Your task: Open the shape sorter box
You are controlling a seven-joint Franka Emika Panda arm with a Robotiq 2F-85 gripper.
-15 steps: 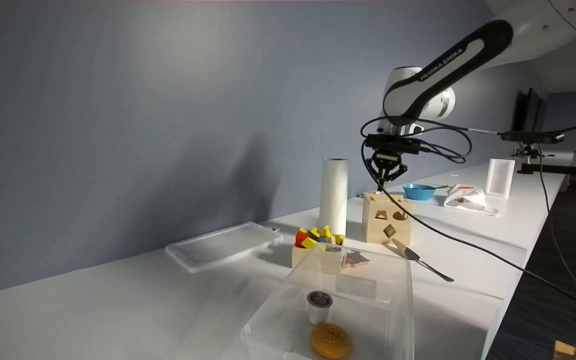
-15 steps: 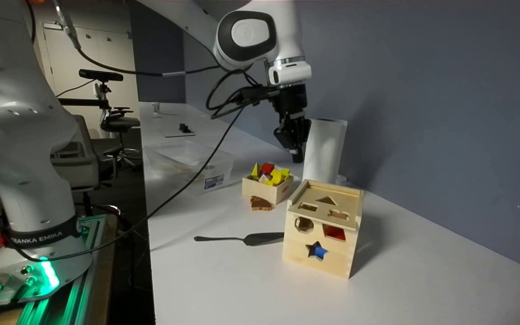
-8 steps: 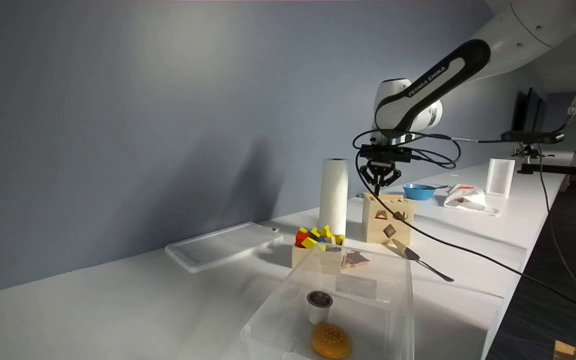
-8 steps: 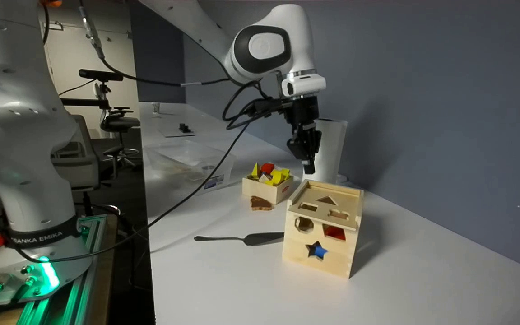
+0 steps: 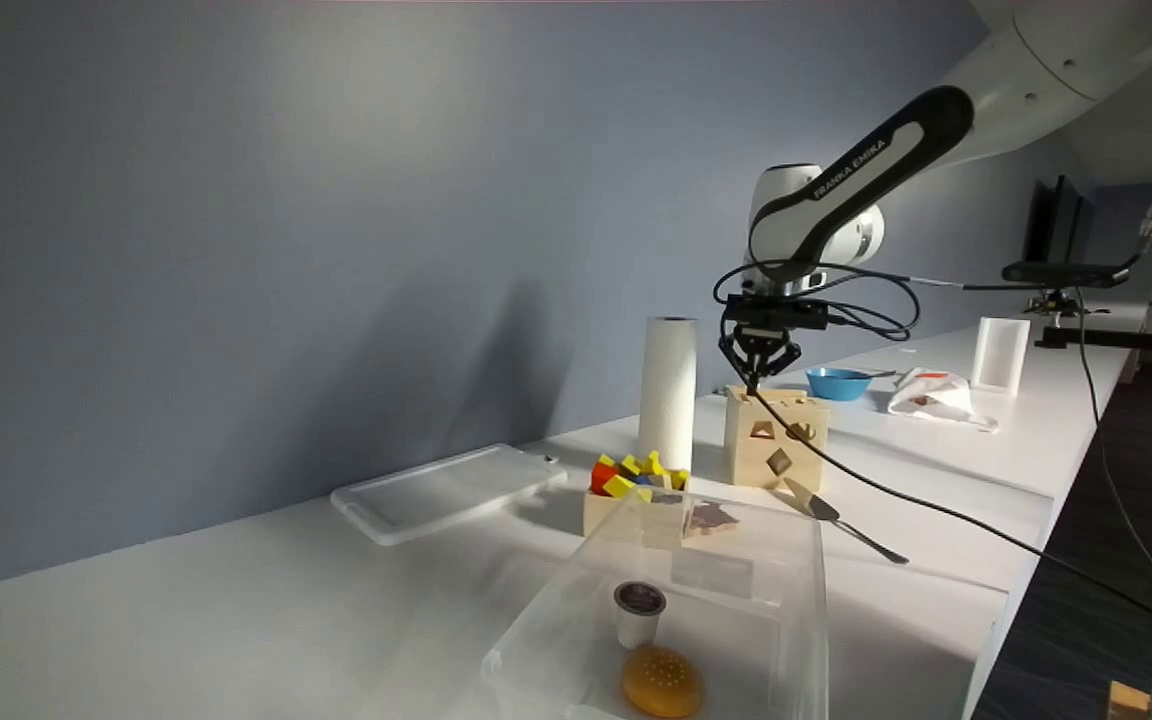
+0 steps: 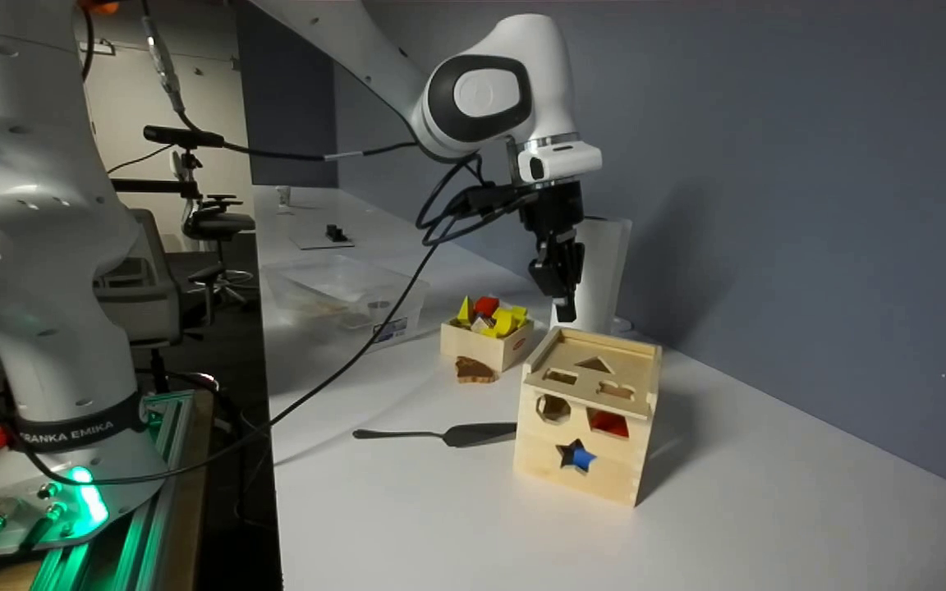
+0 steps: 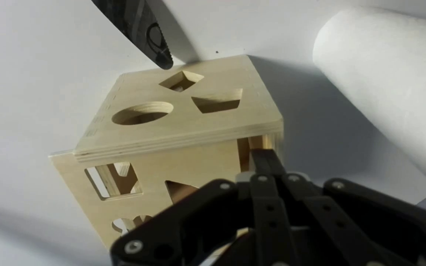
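Note:
The shape sorter box [image 6: 584, 439] is a pale wooden cube standing upright on the table; it also shows in an exterior view [image 5: 751, 465] and the wrist view [image 7: 183, 125]. Its top panel [image 7: 190, 162] sits shifted, sticking out past one end and leaving a narrow gap at the opposite end. Red and blue show through its side holes. My gripper [image 7: 266, 153] is shut, its fingers together with nothing between them. Its tips are over the gap end of the box; I cannot tell whether they touch. The gripper shows above the box in both exterior views [image 5: 751, 388] [image 6: 565, 316].
A tall white cylinder [image 6: 604, 279] stands close beside the gripper and box. A low wooden tray [image 6: 473, 349] of colourful pieces, a brown piece [image 6: 475, 371] and a dark spatula [image 6: 481, 433] lie nearby. A clear bin [image 5: 806, 600] and blue bowl [image 5: 839, 388] stand farther off.
My gripper has moved down toward the box's top, shifting right in an exterior view. It stays shut. The box has not visibly moved.

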